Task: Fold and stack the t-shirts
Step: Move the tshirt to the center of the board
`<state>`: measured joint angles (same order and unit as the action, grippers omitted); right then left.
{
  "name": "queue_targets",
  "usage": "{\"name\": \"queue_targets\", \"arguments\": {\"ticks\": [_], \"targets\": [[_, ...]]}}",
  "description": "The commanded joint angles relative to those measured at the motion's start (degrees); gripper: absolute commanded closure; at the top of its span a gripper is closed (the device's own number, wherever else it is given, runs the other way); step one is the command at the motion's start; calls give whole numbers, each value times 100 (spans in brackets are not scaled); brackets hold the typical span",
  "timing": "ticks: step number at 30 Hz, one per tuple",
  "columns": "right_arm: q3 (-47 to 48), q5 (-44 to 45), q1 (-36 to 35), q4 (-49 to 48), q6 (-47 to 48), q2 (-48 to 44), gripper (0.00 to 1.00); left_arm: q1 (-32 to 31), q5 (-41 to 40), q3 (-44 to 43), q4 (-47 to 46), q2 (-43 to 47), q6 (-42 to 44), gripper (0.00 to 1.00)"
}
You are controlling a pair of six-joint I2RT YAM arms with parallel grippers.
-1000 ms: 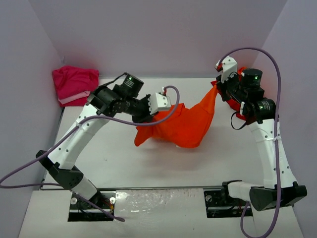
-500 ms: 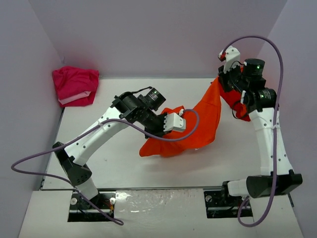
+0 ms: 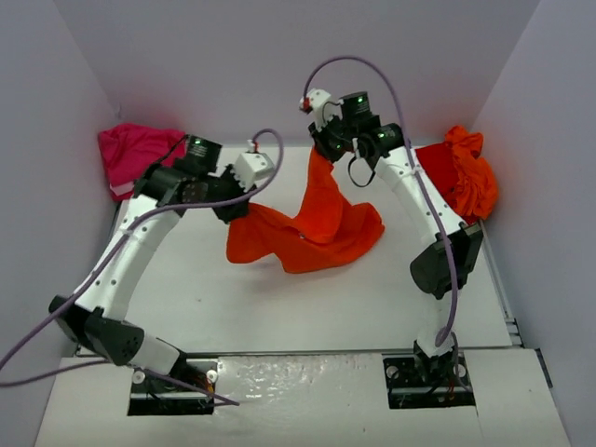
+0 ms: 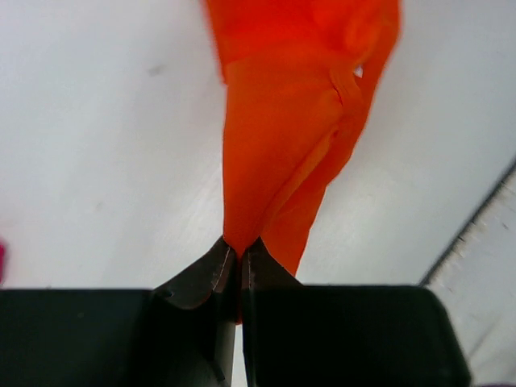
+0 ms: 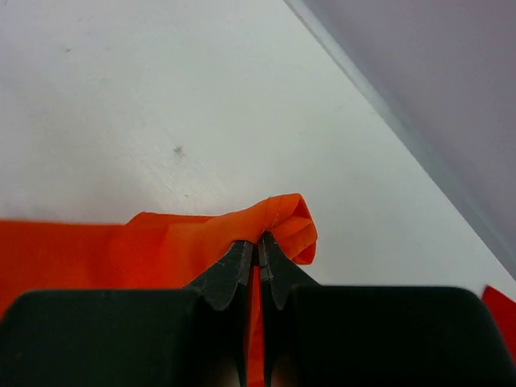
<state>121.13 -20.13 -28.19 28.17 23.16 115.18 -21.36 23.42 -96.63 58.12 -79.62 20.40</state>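
An orange t-shirt (image 3: 312, 228), sagging onto the table (image 3: 186, 298) at the centre of the frame, is pinched between the closed jaws of the left gripper (image 4: 239, 244) and the right gripper (image 5: 258, 239), and would best be drawn taut and level before being laid flat.

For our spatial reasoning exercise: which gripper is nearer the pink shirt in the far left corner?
Left. The left gripper sits just right of the pink shirt; the right gripper is much farther right.

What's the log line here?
left gripper: shut on orange t-shirt | right gripper: shut on it too | pink t-shirt: back-left corner | red and orange shirts: right edge
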Motion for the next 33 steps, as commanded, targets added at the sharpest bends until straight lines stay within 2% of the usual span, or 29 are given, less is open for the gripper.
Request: {"name": "queue_targets", "arguments": {"ticks": [1, 2, 4, 5, 6, 8, 10, 14, 19, 25, 29, 33], "targets": [[560, 46, -823, -127, 205, 576, 100, 492, -1174, 261, -324, 959, -230, 100], [640, 76, -1009, -127, 199, 788, 100, 539, -1417, 416, -288, 1059, -190, 100], [888, 202, -1169, -127, 105, 1214, 75, 545, -1746, 797, -191, 1202, -85, 88], [930, 320, -1246, -137, 107, 1321, 54, 545, -1801, 918, -145, 1244, -47, 70], [979, 449, -1318, -142, 113, 1433, 39, 542, -1836, 1058, -120, 1271, -3, 53], [1063, 646, -1370, -137, 116, 1607, 36, 545, -2049, 1300, -289, 1313, -35, 31], [954, 597, -1318, -145, 197, 1530, 40, 554, -2552, 1372, -527, 1248, -25, 29], [785, 477, -1209, -145, 110, 1227, 37, 554, -2702, 1135, -701, 840, 8, 21], [173, 539, -1056, -144, 196, 538, 36, 570, -2940, 707, -946, 185, -124, 21], [-902, 684, -508, -367, 244, -174, 36, 571, -2646, 690, -1376, -529, -244, 21], [-1608, 633, -138, -555, 233, -759, 36, 571, -2520, 715, -1642, -971, -282, 29], [-1864, 808, -13, -674, 258, -1104, 36, 566, -2374, 702, -1637, -1273, -370, 32]]}}
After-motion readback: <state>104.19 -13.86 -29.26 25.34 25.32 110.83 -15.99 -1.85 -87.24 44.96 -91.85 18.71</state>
